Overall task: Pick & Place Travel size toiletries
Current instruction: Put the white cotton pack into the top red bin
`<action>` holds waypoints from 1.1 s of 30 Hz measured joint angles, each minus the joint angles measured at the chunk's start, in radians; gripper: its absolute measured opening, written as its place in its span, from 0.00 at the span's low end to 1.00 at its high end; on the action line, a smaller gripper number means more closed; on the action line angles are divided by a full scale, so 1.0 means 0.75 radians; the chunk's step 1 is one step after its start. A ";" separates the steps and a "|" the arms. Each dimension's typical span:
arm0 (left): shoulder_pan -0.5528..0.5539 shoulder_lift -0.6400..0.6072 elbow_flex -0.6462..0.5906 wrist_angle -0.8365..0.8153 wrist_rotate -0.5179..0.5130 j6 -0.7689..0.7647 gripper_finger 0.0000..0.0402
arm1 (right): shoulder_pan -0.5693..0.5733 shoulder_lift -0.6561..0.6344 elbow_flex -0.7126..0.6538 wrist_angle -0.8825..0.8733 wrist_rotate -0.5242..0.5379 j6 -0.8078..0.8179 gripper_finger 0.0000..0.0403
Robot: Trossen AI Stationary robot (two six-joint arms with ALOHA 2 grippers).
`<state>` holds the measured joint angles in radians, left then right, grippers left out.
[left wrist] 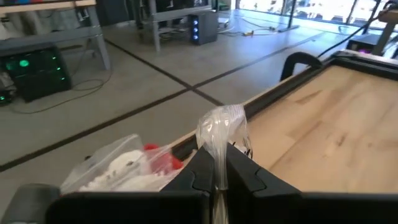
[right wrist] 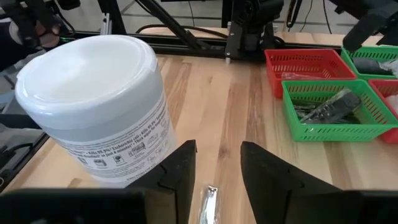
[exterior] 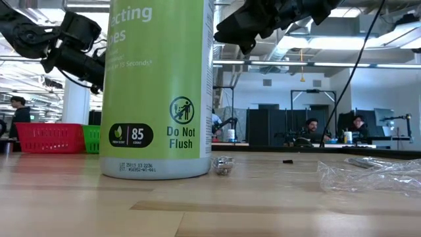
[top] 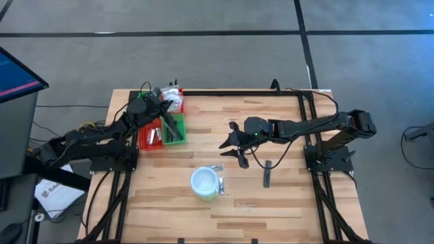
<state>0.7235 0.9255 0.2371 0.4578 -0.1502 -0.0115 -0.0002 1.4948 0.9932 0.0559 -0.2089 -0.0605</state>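
My left gripper [top: 161, 95] hangs over the far end of the red and green tray [top: 178, 130], shut on a clear sachet [left wrist: 219, 127]. White lumpy packets [left wrist: 121, 167] lie below it in the far red compartment. Dark sticks [right wrist: 329, 107] lie in a green compartment. My right gripper [top: 232, 149] is open and raised above the table near its middle. A small silvery sachet [right wrist: 209, 199] lies flat on the wood below its fingers. A dark stick [top: 267, 174] lies to the right of the sachet. My left gripper pinches the clear sachet's lower part [left wrist: 217, 163] between its two shut fingers. The crinkled upper end [left wrist: 222, 121] sticks out beyond the fingertips. The sachet is lifted clear above the tray.
The round white tub [top: 205, 183] with a green side stands near the table's near middle, just left of my right gripper. A small sachet [exterior: 223, 164] lies beside it. A crumpled clear film [exterior: 375, 174] lies near the near edge. A black frame rail [top: 237, 93] runs along the far edge.
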 joint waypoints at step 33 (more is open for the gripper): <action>0.251 0.464 0.000 0.219 0.247 0.045 0.01 | 0.000 0.001 0.000 0.000 0.000 -0.001 0.29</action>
<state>0.9115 1.2731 0.2371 0.6219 0.0348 0.0219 -0.0002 1.4956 0.9932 0.0559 -0.2089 -0.0612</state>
